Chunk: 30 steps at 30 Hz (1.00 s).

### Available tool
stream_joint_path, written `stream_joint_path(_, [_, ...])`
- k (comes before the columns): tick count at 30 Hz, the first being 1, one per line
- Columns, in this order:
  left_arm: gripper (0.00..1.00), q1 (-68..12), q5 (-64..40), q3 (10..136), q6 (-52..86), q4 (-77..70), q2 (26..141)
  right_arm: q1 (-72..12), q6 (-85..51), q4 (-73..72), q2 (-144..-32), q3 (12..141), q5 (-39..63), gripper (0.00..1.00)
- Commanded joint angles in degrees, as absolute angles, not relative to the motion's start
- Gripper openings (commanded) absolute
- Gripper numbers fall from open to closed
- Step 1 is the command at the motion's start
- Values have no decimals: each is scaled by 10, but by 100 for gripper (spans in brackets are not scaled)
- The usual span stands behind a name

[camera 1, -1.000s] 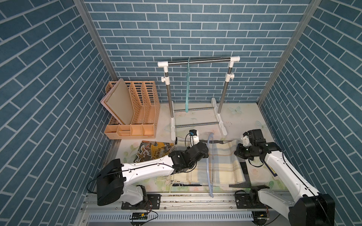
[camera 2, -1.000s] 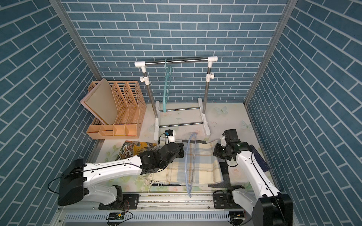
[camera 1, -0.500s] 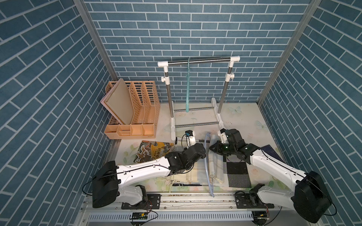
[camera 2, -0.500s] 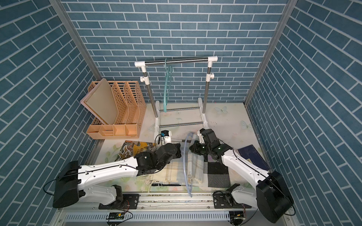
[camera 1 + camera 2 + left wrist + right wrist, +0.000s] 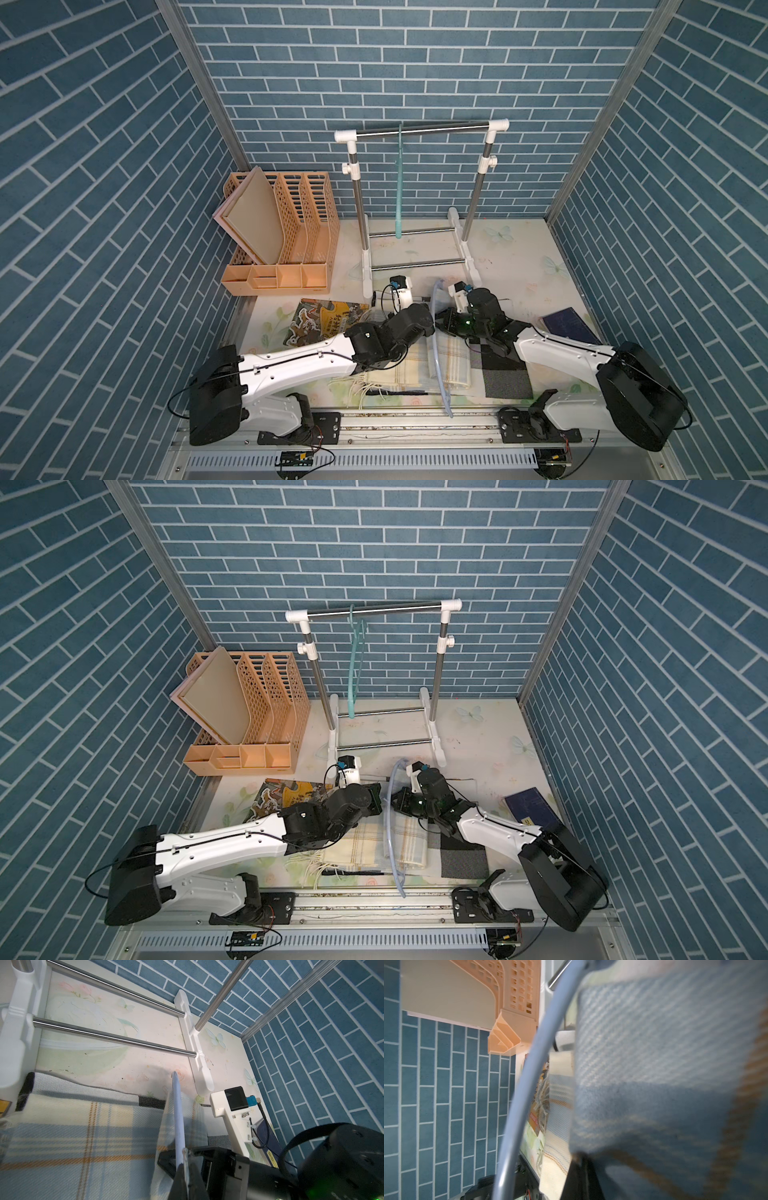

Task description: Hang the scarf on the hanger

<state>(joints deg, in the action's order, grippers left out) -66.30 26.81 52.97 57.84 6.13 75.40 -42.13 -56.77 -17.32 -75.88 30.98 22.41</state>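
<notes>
A pale blue hanger (image 5: pixel 436 357) (image 5: pixel 388 841) stands on edge across the plaid scarf (image 5: pixel 455 361) (image 5: pixel 409 845), which lies near the table's front. My left gripper (image 5: pixel 431 321) (image 5: pixel 185 1153) is shut on the hanger's thin rod (image 5: pixel 178 1118). My right gripper (image 5: pixel 446 326) (image 5: pixel 580 1165) sits just right of the hanger and is shut on the scarf's edge. It holds a fold of the scarf (image 5: pixel 654 1064) lifted up against the hanger (image 5: pixel 529 1084). Both grippers nearly meet (image 5: pixel 386 802). The scarf's fringe (image 5: pixel 361 384) trails at the front left.
A clothes rack (image 5: pixel 419 129) with a teal hanger (image 5: pixel 400 187) on its bar stands at the back. An orange file organizer (image 5: pixel 282 232) is at the back left. A patterned book (image 5: pixel 324 324), a dark grey mat (image 5: pixel 505 374) and a dark blue book (image 5: pixel 569 328) lie nearby.
My right gripper has swung left with the scarf's right edge, folding the cloth up to the hanger and uncovering the grey mat. The left arm has barely moved.
</notes>
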Motion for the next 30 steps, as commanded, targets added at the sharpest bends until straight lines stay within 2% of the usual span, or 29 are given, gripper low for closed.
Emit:
stream_joint_path(1, [0, -666, 268, 532, 573, 54, 742, -439, -574, -233, -771, 328, 234, 0])
stream_joint_path(11, [0, -666, 256, 523, 573, 39, 723, -450, -622, -377, -854, 299, 241, 0])
stream_joint_path(17, [0, -666, 263, 514, 574, 42, 718, -453, -620, -384, -899, 301, 243, 0])
stream_joint_path(20, [0, -666, 266, 510, 576, 48, 719, -453, -618, -370, -910, 298, 254, 26])
stream_joint_path(22, [0, -666, 270, 507, 577, 50, 719, -453, -612, -358, -901, 294, 254, 35])
stream_joint_path(25, [0, -666, 276, 508, 577, 55, 719, -454, -597, -322, -869, 294, 245, 42])
stream_joint_path(30, [0, -666, 283, 512, 576, 64, 720, -453, -566, -223, -815, 310, 227, 44])
